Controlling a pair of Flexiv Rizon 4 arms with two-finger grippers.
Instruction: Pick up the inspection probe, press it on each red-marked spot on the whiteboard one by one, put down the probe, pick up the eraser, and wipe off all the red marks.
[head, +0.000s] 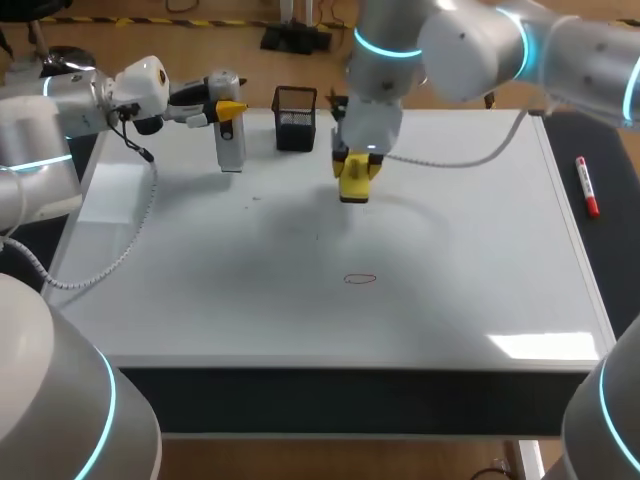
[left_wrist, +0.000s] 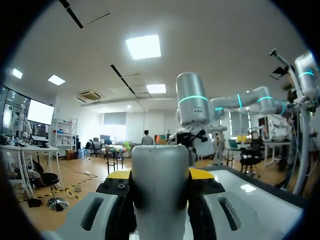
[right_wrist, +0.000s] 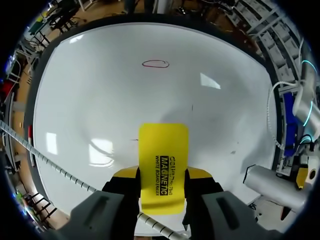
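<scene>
My left gripper (head: 232, 107) is shut on the grey-white inspection probe (head: 230, 135), which hangs tip-down over the whiteboard's (head: 200, 300) far left; in the left wrist view the probe (left_wrist: 160, 185) fills the gap between the yellow tips of the left gripper (left_wrist: 160, 175). My right gripper (head: 357, 160) is shut on the yellow eraser (head: 356, 180), held above the board's far middle. In the right wrist view the eraser (right_wrist: 163, 165) sticks out between the fingers of the right gripper (right_wrist: 162, 174). One red oval mark (head: 360, 279) lies on the board nearer the front, ahead of the eraser as the red mark (right_wrist: 155, 63).
A black mesh holder (head: 295, 118) stands at the board's far edge between the two grippers. A red marker pen (head: 587, 186) lies on the dark strip right of the board. A coiled cable (head: 110, 255) droops from my left arm over the board's left side.
</scene>
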